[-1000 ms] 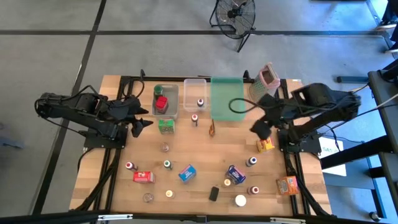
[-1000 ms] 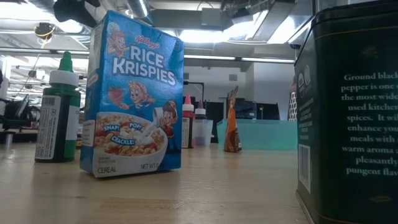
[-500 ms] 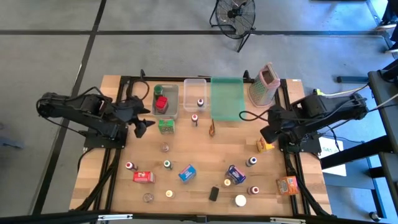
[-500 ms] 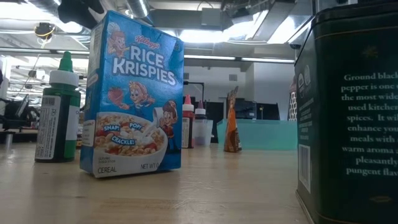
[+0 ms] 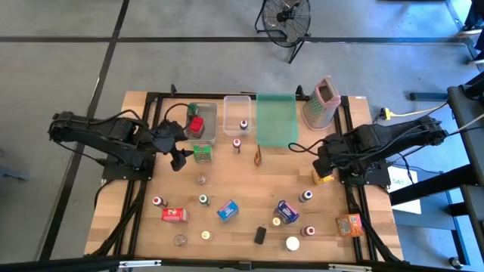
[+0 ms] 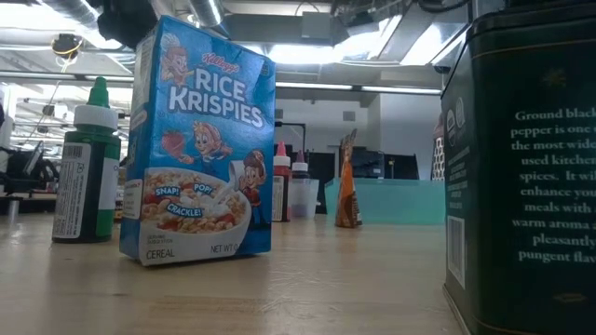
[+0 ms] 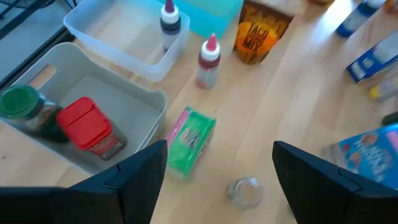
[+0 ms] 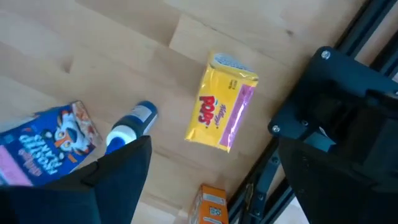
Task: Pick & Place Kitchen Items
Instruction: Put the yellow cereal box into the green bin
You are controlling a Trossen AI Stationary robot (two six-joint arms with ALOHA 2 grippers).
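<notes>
My left end effector (image 5: 178, 153) hangs over the far left part of the bench (image 5: 242, 193), its fingers (image 7: 140, 177) spread wide and holding nothing; just beside it, on the wood, lies the green box (image 7: 189, 140), and a small clear jar (image 7: 244, 191) stands a little nearer; the grey bin (image 7: 118, 99) at the far edge holds a red box (image 7: 88, 126) and a green-lidded jar (image 7: 23, 107); the clear bin (image 7: 127, 34) next to it holds one dark-capped bottle (image 7: 169, 18), and a red-capped bottle (image 7: 208, 59) stands outside it on the bench; my right end effector (image 5: 321, 162) is over the right side, also spread and empty; under it lies the yellow box (image 8: 222, 102), flat on the wood, with a blue-capped bottle (image 8: 130, 127) lying near; the other small boxes and bottles stay scattered over the near half.
</notes>
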